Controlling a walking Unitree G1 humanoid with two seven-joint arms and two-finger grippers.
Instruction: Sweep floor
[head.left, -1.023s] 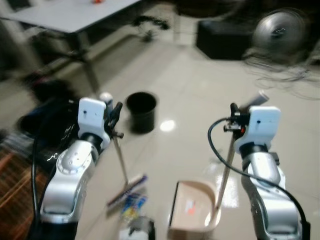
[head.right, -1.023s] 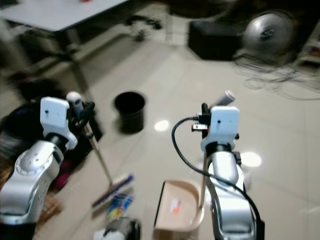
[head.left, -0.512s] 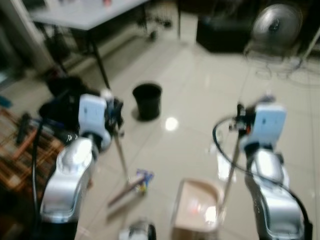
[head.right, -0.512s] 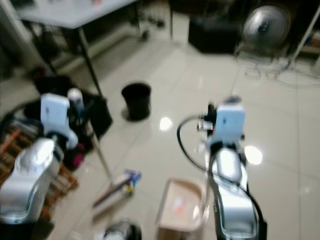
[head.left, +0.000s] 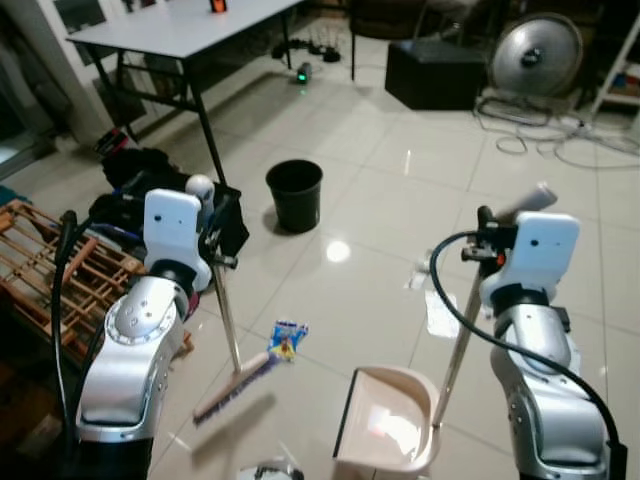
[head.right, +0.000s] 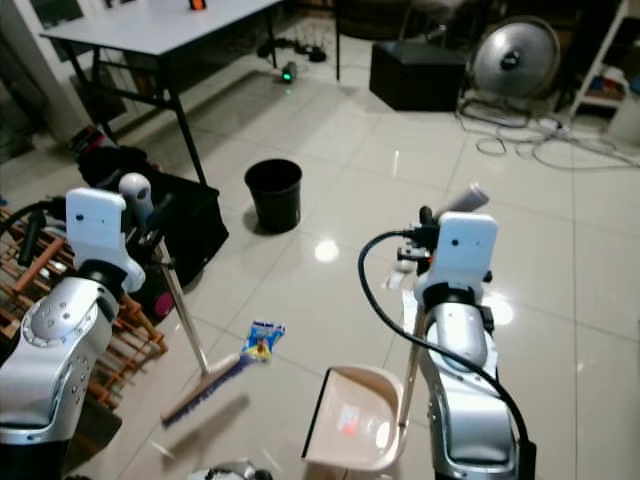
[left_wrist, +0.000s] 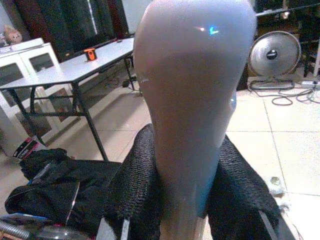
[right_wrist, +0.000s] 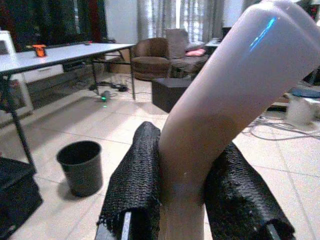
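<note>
Taking the black bin (head.left: 295, 194) on the tiled floor (head.left: 390, 200) as the mark: well to its left, by a wooden rack (head.left: 45, 270) and a heap of dark bags (head.left: 150, 190), the left gripper (left_wrist: 185, 200) is clamped on the rounded top of the broom (head.left: 228, 330), its black fingers (left_wrist: 137, 185) pressed against both sides of the pale handle. From that grip the broom's stick slants down and toward the robot, and its brush head hangs just above the tiles nearer the robot than the bin. Just beside the brush head, on the bin's near side, lies a small blue and yellow wrapper (head.left: 286, 339). Further right and nearer the robot stands the beige dustpan (head.left: 385, 425), its pan flat on the floor. Its long handle rises to the right gripper (right_wrist: 182, 195), well to the right of the bin, whose fingers (right_wrist: 135, 180) squeeze the bent grip at the handle's top. Beyond the bin stand a white table (head.left: 180, 35), a dark box (head.left: 435, 75) and a round fan (head.left: 535, 55).
</note>
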